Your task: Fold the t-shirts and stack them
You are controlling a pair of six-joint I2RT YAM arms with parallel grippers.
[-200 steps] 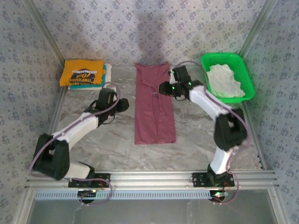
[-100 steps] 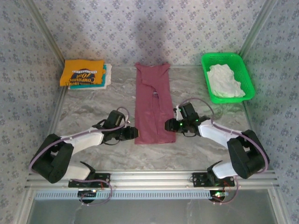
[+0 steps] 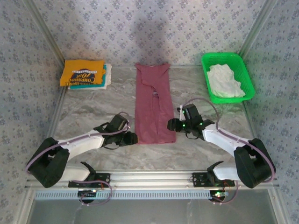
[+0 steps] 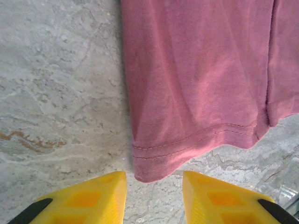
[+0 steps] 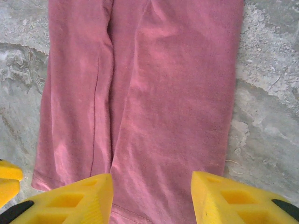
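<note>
Right claw [image 5: 152, 181] gapes; green basket [image 3: 206, 78] holds white shirt [image 3: 225, 81].

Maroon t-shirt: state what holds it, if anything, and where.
Nothing holds the maroon t-shirt; left pincer and right pincer stand open at its near hem.

Top view high over the table [image 3: 88, 116], looking down, wrist views close, both on the maroon shirt [image 4: 196, 84]

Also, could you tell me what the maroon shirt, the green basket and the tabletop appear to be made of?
Maroon t-shirt: soft matte knit cloth, judging by its stitched hem and wrinkles. Green basket: glossy plastic mesh, probably. Tabletop: grey, veined, marble-look; stone or printed laminate, I cannot tell.
</note>
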